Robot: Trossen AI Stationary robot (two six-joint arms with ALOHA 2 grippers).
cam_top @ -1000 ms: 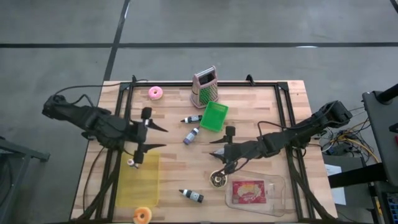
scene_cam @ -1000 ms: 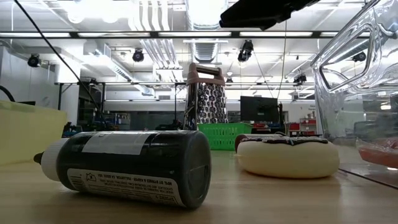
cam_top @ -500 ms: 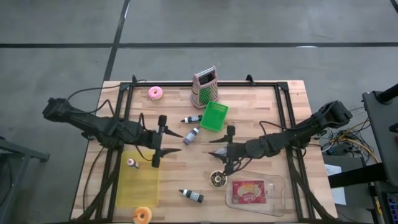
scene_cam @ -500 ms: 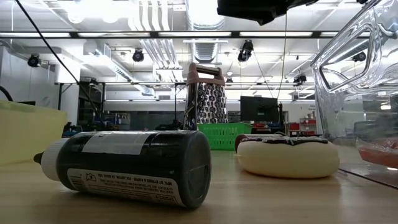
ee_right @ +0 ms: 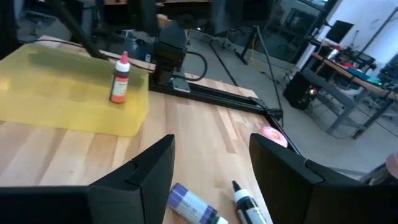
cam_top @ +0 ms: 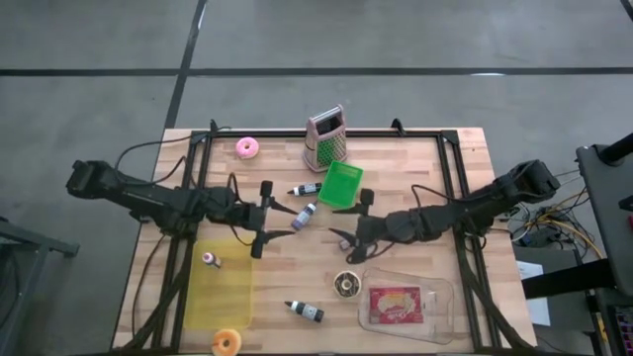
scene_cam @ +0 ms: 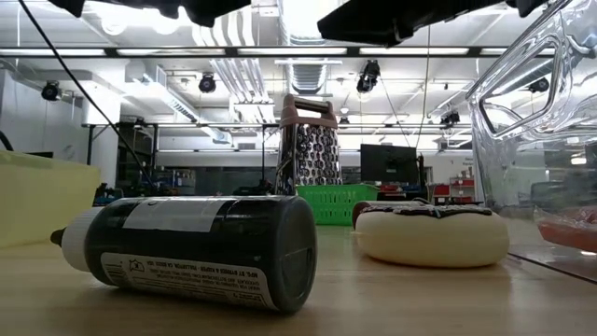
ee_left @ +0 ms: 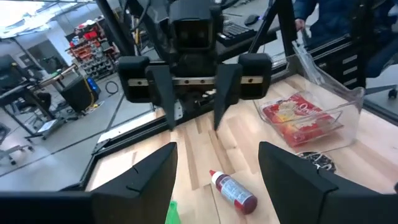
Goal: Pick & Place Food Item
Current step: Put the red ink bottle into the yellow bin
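Observation:
Three doughnuts lie on the table: a pink one [cam_top: 247, 148] at the far left, a chocolate one [cam_top: 346, 285] near the front, and an orange one [cam_top: 226, 342] at the front edge. A red food packet [cam_top: 396, 304] sits in a clear container [cam_top: 440, 297]. My left gripper [cam_top: 287, 222] hovers open mid-table, pointing right, with nothing in it. My right gripper [cam_top: 338, 224] faces it, open and holding nothing, just beyond the chocolate doughnut [scene_cam: 434, 233]. A purple bottle [cam_top: 305, 215] lies between them.
A yellow tray [cam_top: 221, 287] at the front left carries a small red bottle [cam_top: 210, 260]. A grater [cam_top: 325, 138] and a green basket [cam_top: 341, 185] stand at the back middle. Black bottles [cam_top: 307, 188] lie by the basket and near the front [cam_top: 306, 311].
My left gripper has moved right, from over the yellow tray to mid-table, with the red bottle staying on the tray. My right gripper has shifted slightly away from the chocolate doughnut.

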